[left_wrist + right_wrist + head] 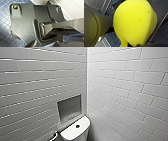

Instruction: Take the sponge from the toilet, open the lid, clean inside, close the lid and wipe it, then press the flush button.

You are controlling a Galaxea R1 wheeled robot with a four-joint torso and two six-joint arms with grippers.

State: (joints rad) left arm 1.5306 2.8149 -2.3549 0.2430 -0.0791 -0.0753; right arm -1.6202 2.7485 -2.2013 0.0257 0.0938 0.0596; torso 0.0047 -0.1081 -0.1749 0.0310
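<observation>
Two tiled walls (pixel 130 84) meet in a corner ahead of me, with a recessed niche (pixel 69 107) in the left one. Low beneath the niche sits the toilet (pixel 72 134). Its tank top runs slantwise toward the corner, with the flush button (pixel 77 126) at its middle. My right claw (pixel 139 45) is clamped on the sponge (pixel 135 22), which bulges from the squeeze. I judge this arm does the work, reaching down and forward.

Pic edge cuts toilet (pixel 84 135) below tank top (pixel 71 132) w/ flush button (pixel 77 126). Pale bit (pixel 54 136) beside toilet, maybe a hose, too small to tell. Blurred sponge (pixel 135 22), edge-cropped.
</observation>
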